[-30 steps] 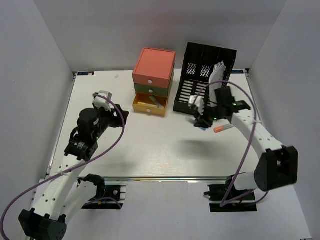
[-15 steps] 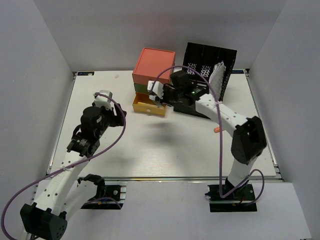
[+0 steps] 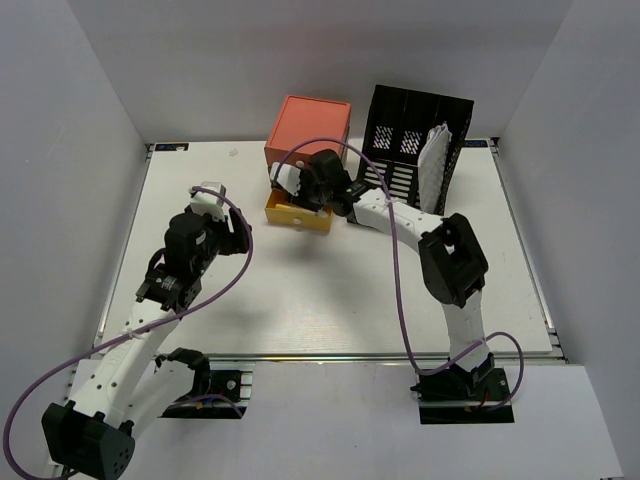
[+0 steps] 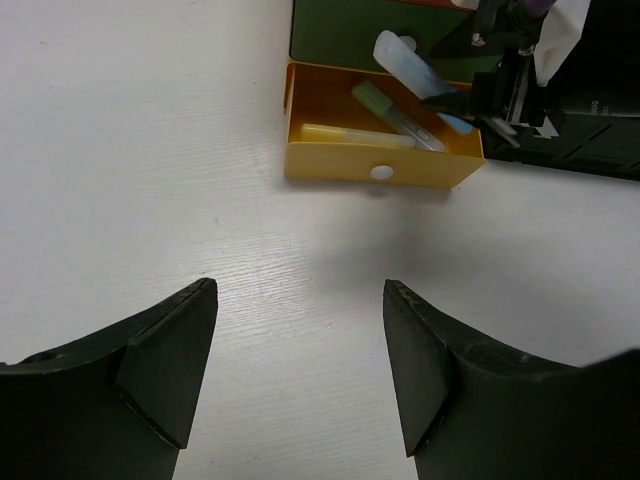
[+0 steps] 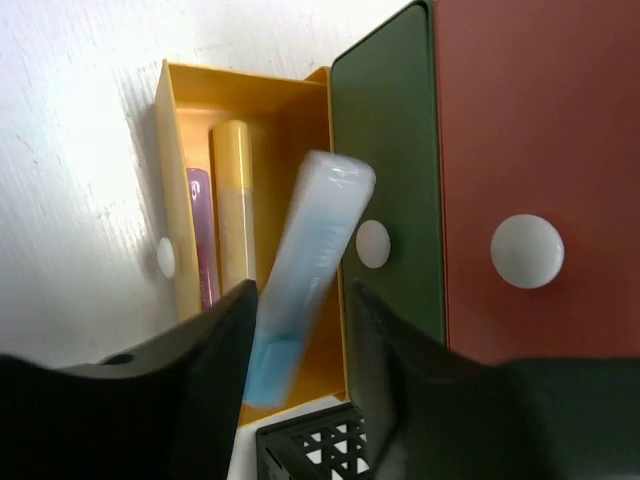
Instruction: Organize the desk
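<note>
Laminate, white and faintly grained, covers the desk (image 3: 330, 300), which fills the floor of a pale grey walled booth, with a metal rail (image 3: 330, 355) along its near edge. At the far side stands a smooth, boxy drawer unit (image 3: 310, 125), orange over green over yellow, each front bearing a round white knob (image 5: 526, 250). A black slotted file rack (image 3: 410, 125) beside it holds something white and crumpled (image 3: 435, 160).

The overhead view gives the layout, but the wrist cameras see better inside the pulled-out yellow drawer (image 4: 380, 172). The left wrist camera shows a pale yellow stick (image 4: 350, 135) and a grey-green pen (image 4: 385, 105) lying there. The right one adds a purple item (image 5: 200, 230) against the drawer's front wall.

The right gripper (image 5: 300, 295) hangs over that drawer with a translucent, blue-tipped tube (image 5: 315, 240) slanting between its fingers. Whether they pinch it cannot be told. The left gripper (image 4: 297, 290) hovers over bare desk in front of the drawer, jaws wide and holding nothing.
</note>
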